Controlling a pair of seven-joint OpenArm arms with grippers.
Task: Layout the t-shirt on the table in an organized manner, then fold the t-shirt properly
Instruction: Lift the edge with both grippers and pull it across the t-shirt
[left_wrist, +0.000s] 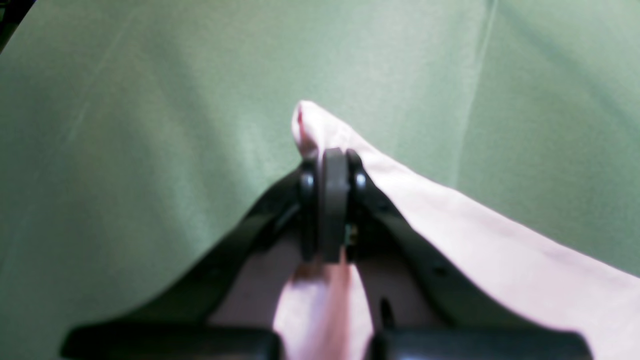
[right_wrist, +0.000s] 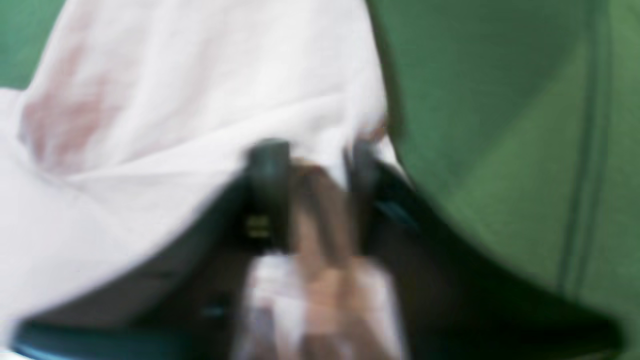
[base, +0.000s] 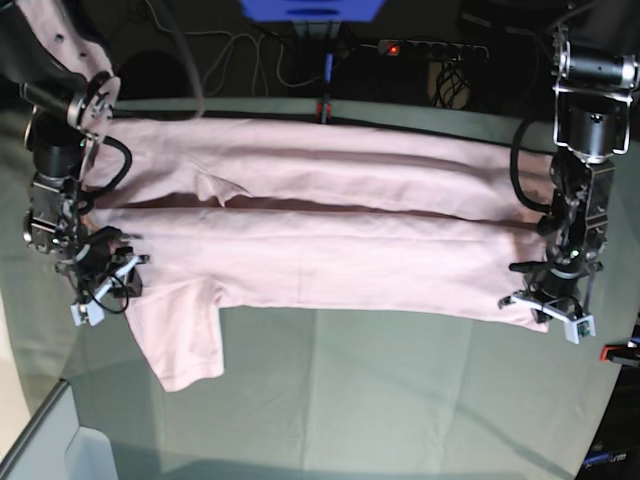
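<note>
We are folding the shirt (base: 330, 240), which lies stretched wide across the table (base: 400, 400). Our left claw (left_wrist: 332, 160) is pinched tight on one shirt edge. Our right claw (right_wrist: 312, 160) sits at the other edge, too blurry to tell how wide. Next, we think, both must hold firm, then lift together.

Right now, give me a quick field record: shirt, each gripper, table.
shirt: t-shirt stretched sideways across the table, folded lengthwise, one sleeve hanging toward the near edge
left gripper: shut on a t-shirt corner
right gripper: at the other shirt edge, cloth between its fingers; image too blurred to confirm the grip
table: green cloth, faint creases
</note>
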